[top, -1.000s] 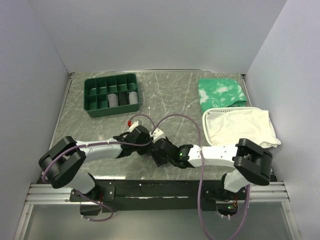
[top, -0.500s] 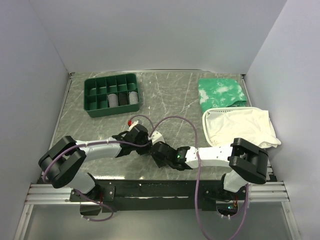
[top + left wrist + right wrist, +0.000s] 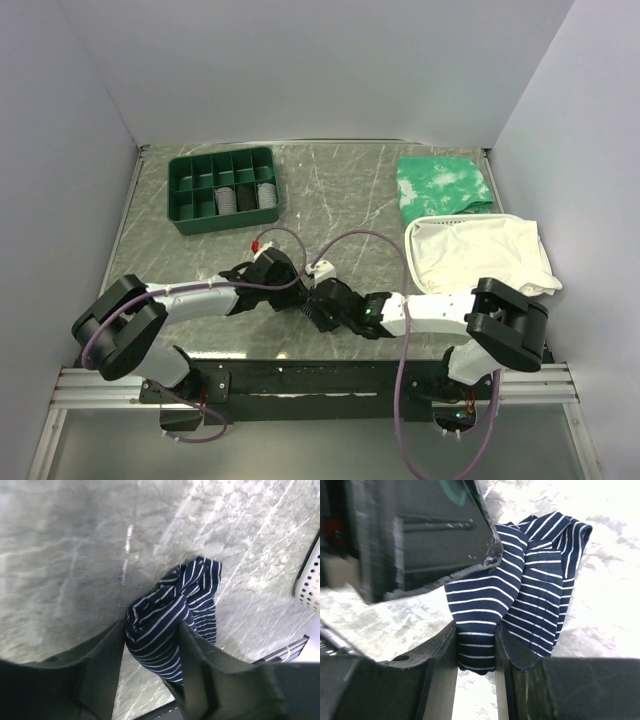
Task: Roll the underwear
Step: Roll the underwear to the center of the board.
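Gripping, left: the left gripper point(image 3: 152, 630) is opening, with a finger on each side of the bunched underwear point(image 3: 172, 615).
Gripping, right: the right gripper point(image 3: 476, 642) stands narrow, pinching a striped fold of the same garment.
Garment place: on the table point(image 3: 330, 190), near centre, just beyond the arm bases.
Top view only: both grippers meet tip to tip and hide the garment; green tray point(image 3: 222, 190) far left, mottled green cloth point(image 3: 445, 183) far right, white cloth point(image 3: 480, 255) nearer on the right.
Wrist views only: navy fabric with light stripes, crumpled; a left finger point(image 3: 420, 540) touches it.
Edges: the near table edge lies close behind the grippers.
Open room: grey tabletop runs from the grippers to the far wall, between tray and cloths.
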You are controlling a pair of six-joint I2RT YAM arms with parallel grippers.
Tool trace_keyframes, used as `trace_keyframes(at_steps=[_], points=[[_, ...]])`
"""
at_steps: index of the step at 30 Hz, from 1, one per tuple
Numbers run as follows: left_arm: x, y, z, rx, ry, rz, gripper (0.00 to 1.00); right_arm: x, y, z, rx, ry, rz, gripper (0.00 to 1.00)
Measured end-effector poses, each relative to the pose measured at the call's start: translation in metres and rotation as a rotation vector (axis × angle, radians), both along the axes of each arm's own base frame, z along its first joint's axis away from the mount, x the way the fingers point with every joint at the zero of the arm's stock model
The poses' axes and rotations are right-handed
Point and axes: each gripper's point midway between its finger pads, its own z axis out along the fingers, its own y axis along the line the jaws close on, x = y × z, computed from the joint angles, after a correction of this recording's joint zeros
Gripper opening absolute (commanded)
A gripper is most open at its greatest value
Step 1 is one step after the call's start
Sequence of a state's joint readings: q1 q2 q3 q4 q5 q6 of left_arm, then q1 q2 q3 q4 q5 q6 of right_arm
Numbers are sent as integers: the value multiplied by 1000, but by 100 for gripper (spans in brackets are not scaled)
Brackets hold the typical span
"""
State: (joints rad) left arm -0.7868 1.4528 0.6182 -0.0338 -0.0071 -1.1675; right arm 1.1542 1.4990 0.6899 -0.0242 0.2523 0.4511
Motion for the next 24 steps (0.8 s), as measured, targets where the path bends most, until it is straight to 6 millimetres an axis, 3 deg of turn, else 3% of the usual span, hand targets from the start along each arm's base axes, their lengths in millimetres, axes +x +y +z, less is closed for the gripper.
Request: trace_keyframes(at_steps=[7, 16, 24], points=[[8, 21, 10, 2, -22, 64, 68, 2, -7, 1, 201, 139, -26, 20], [16, 43, 31, -23, -100, 133, 69, -4, -10, 2, 398, 289, -47, 21], [7, 43, 27, -64, -134, 90, 70, -6, -18, -5, 567, 444, -100, 22]])
